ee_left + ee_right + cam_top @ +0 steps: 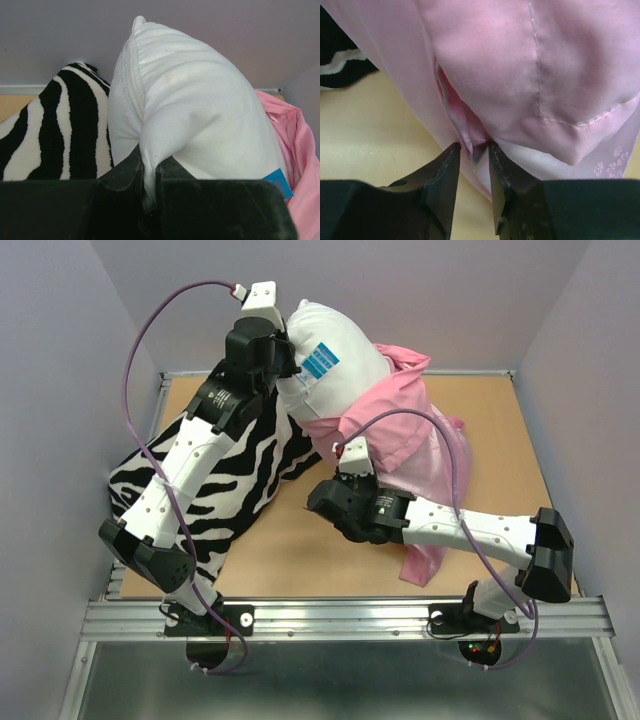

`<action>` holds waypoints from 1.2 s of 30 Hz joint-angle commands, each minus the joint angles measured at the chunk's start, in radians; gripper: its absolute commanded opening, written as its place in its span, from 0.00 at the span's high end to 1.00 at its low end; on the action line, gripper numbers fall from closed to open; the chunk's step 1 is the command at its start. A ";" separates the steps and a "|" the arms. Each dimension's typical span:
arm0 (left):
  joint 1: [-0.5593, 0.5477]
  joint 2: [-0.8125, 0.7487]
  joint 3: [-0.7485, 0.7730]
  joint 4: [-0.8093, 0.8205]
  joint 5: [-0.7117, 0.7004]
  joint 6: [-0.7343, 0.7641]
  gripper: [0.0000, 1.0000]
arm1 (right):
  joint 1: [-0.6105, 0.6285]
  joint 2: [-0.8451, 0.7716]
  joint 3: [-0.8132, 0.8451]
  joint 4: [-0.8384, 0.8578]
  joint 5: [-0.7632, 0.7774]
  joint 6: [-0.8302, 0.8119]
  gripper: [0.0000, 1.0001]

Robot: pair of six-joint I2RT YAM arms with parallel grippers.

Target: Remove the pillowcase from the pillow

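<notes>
The white pillow (345, 350) stands lifted at the back, its blue-and-white tag (322, 360) facing up. My left gripper (290, 358) is shut on a pinch of its white cover at the left end, as the left wrist view shows (151, 167). The pink pillowcase (400, 430) is bunched round the pillow's lower right part and trails down to the table. My right gripper (345, 448) is closing on a fold of its edge; in the right wrist view (472, 146) the jaws stand narrowly apart with the pink fold (470, 135) between their tips.
A black-and-white zebra-striped pillow (230, 480) lies on the left of the wooden table (500, 440), under my left arm and against the white pillow. Grey walls enclose the back and sides. A metal rail (350, 618) runs along the near edge.
</notes>
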 commanded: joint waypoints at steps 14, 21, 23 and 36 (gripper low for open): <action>0.220 0.073 0.464 0.066 0.092 -0.018 1.00 | -0.012 -0.369 -0.279 -0.093 -0.042 0.159 0.99; 0.409 0.021 0.393 0.174 0.195 -0.093 1.00 | -0.023 -0.448 -0.361 -0.159 -0.088 0.274 1.00; 0.453 0.018 0.390 0.177 0.201 -0.114 1.00 | -0.042 -0.454 -0.372 -0.163 -0.098 0.277 0.99; 0.527 -0.120 0.223 0.215 0.273 -0.149 1.00 | -0.136 -0.649 0.093 -0.240 -0.075 0.110 0.99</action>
